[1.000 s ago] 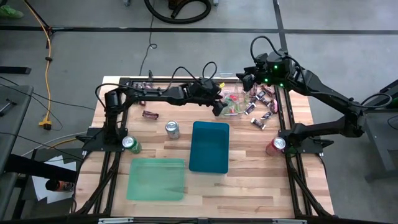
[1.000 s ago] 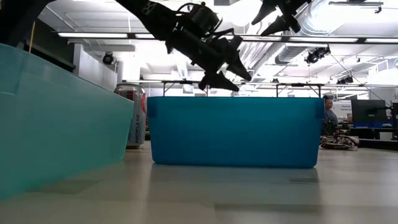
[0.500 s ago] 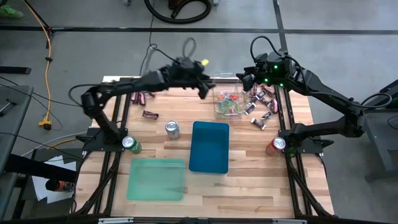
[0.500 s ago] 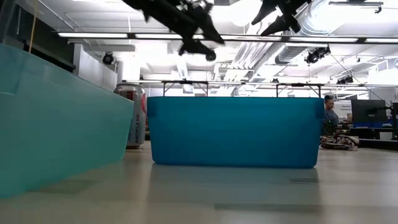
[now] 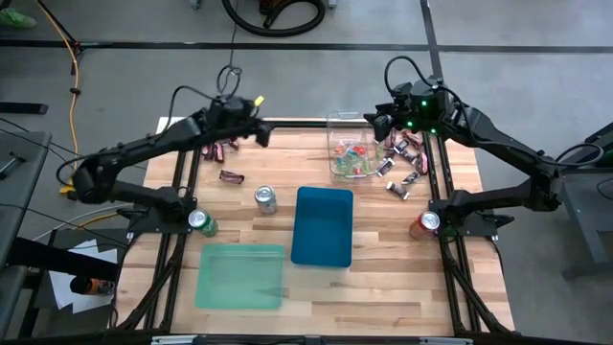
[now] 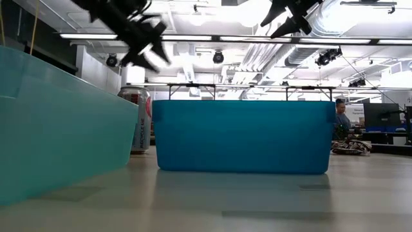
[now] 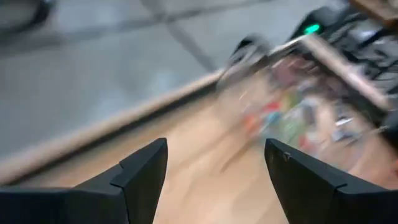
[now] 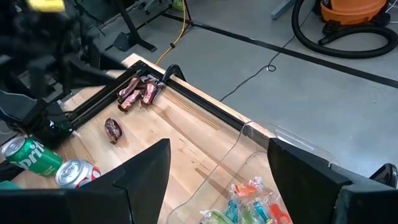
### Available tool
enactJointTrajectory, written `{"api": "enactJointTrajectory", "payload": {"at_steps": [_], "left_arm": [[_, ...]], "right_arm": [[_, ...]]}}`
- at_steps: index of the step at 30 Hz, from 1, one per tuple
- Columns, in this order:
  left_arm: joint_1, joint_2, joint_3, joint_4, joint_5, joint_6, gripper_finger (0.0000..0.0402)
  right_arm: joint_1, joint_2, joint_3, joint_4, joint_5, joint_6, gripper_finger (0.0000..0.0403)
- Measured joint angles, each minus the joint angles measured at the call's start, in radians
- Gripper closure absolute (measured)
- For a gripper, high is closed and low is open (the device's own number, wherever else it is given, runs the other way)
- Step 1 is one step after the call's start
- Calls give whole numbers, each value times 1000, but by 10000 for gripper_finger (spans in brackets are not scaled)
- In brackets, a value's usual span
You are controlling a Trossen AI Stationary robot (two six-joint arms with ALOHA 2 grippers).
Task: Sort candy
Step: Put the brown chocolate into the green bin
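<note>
Closest to me on the wooden table (image 5: pixel 383 278) sits a pale green tray (image 5: pixel 240 276), down around seven o'clock from the table's middle. Just beside it toward the centre stands a blue bin (image 5: pixel 322 225), which fills the middle of the low view (image 6: pixel 243 136).

At about nine o'clock there is a green can (image 5: pixel 200 221) at the table's left edge, and a silver can (image 5: pixel 265 198) stands between it and the blue bin. A red can (image 5: pixel 424 223) sits over at three o'clock by the right arm's base.

Farther back, a single dark red-brown candy (image 5: pixel 231 176) lies alone at roughly ten o'clock, and a small cluster of dark red-brown bars (image 5: pixel 220 149) lies beyond it near the far left corner. The right wrist camera shows the same bars (image 8: pixel 138 92) against the black frame rail.

At about one o'clock stands a clear plastic box (image 5: pixel 349 146) holding the tiny bright red, green and blue sweets (image 5: pixel 354 158). Just to its right, dark and silver wrapped pieces (image 5: pixel 404 165) are scattered on the wood.

The left gripper (image 5: pixel 257 132) hangs above the far edge at eleven o'clock, near the bars, its fingers spread apart with nothing between them. The right gripper (image 5: pixel 381 123) hovers over the far right corner at one o'clock, just beyond the clear box, fingers likewise spread wide and empty.
</note>
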Motion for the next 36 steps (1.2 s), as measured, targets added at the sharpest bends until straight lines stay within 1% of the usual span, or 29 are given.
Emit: {"api": "enactJointTrajectory", "payload": {"at_steps": [2,3,5,9,14,18,21,27,36], "left_arm": [[23,-17,-41,-102,0,-64,144],[34,-16,-50,-171,15,-67,145],[51,-3,-51,-300,48,-10,145],[45,59,-50,-487,65,136,149],[24,155,-50,-637,56,278,149],[6,218,-50,-665,23,335,150],[-5,246,-49,-644,2,353,150],[-38,295,-49,-650,-34,459,150],[-70,364,-49,-640,-31,547,150]], "right_arm": [[0,0,0,0,0,17,139],[0,0,0,0,0,25,139],[0,0,0,0,0,42,139],[0,2,0,0,0,44,139],[0,15,0,-2,-2,45,139],[1,38,0,-4,-8,49,139],[1,59,0,-4,-8,49,139],[1,84,0,-5,-30,49,139],[1,85,0,-4,-32,47,139]]}}
